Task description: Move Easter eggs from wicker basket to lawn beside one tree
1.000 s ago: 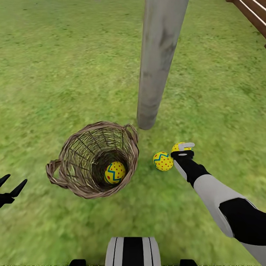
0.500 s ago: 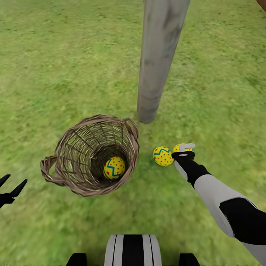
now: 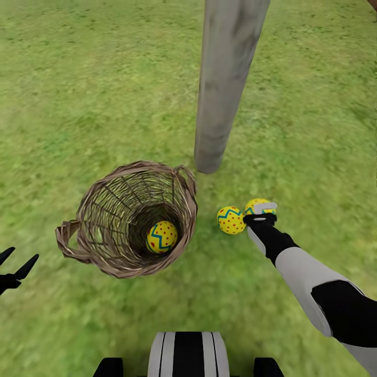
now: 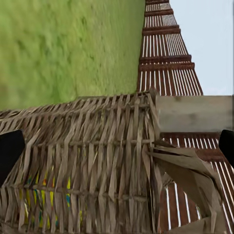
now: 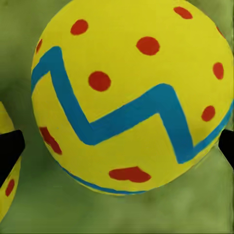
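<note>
The brown wicker basket (image 3: 112, 209) stands upright on the lawn (image 3: 78, 94), with one yellow dotted Easter egg (image 3: 162, 236) inside. A second egg (image 3: 231, 220) rests on the grass near the foot of the pale grey tree trunk (image 3: 222, 89). Right beside it is the third egg (image 3: 257, 204), sitting between the spread fingers of my open right gripper (image 3: 260, 210). In the right wrist view this egg (image 5: 131, 97) is close up between the fingertips of that gripper (image 5: 117, 146). My left gripper (image 3: 13, 267) hangs open left of the basket (image 4: 87, 161).
A brown slat fence (image 4: 165, 58) stands behind the basket in the left wrist view. My own base (image 3: 187, 356) shows at the bottom of the head view. Open grass stretches all around the trunk.
The head camera shifted slightly, so the fence corner left the picture. My right gripper stays by the third egg on the grass; the left arm has not moved.
</note>
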